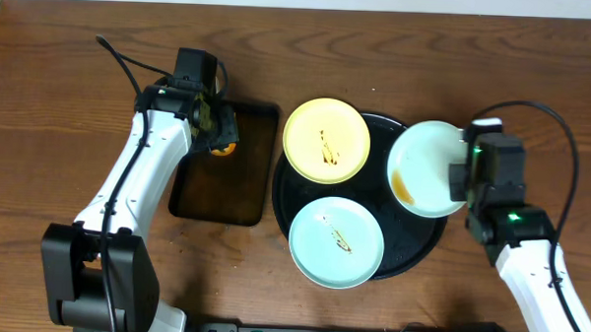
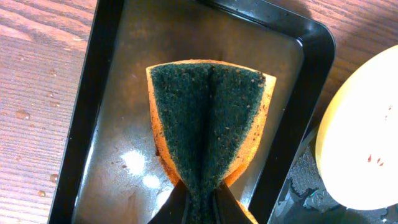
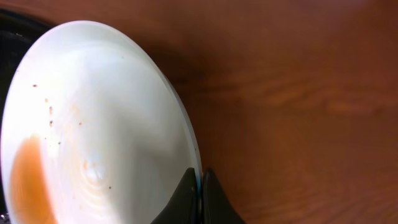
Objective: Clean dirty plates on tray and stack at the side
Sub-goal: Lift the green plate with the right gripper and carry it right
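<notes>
A round black tray [image 1: 426,251] holds a pale yellow plate [image 1: 326,139] at its back left and a mint-white plate [image 1: 335,241] at its front, both with dark smears. My right gripper [image 1: 463,177] is shut on the rim of a second mint-white plate [image 1: 424,166] with an orange-brown smear, tilted over the tray's right side; it also shows in the right wrist view [image 3: 93,130], fingers [image 3: 200,193] pinching its edge. My left gripper [image 2: 200,202] is shut on a folded orange sponge with a dark green scouring face [image 2: 208,118] over the rectangular tray.
A rectangular dark brown tray [image 1: 245,199] lies left of the black tray; its wet floor shows in the left wrist view [image 2: 118,149]. Bare wood tabletop [image 1: 61,99] surrounds both. Water droplets dot the wood at left [image 2: 25,115].
</notes>
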Robot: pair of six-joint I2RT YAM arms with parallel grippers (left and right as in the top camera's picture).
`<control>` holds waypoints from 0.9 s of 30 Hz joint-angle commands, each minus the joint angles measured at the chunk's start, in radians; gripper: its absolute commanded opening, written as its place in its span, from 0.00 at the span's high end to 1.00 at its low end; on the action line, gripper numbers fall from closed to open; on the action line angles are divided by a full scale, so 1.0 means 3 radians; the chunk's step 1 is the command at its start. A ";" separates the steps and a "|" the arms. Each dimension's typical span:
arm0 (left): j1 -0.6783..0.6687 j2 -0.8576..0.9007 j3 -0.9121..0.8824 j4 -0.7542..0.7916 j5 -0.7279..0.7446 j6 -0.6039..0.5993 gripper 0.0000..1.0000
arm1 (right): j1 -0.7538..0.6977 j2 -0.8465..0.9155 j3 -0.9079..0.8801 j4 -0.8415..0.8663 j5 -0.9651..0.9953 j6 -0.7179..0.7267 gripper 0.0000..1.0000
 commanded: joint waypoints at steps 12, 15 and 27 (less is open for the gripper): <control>0.0005 0.0010 -0.0020 -0.0006 0.0033 0.0057 0.92 | 0.1488 -0.0051 0.0156 0.0153 0.1771 -0.0799 0.99; 0.0005 0.0010 -0.0020 -0.0006 0.0033 0.0057 0.92 | 0.1663 -0.0051 0.0156 0.0287 0.2096 -0.0918 0.99; 0.0005 0.0010 -0.0020 -0.0005 0.0033 0.0057 0.92 | 0.1773 -0.0050 0.0156 0.0501 0.2239 -0.1136 0.99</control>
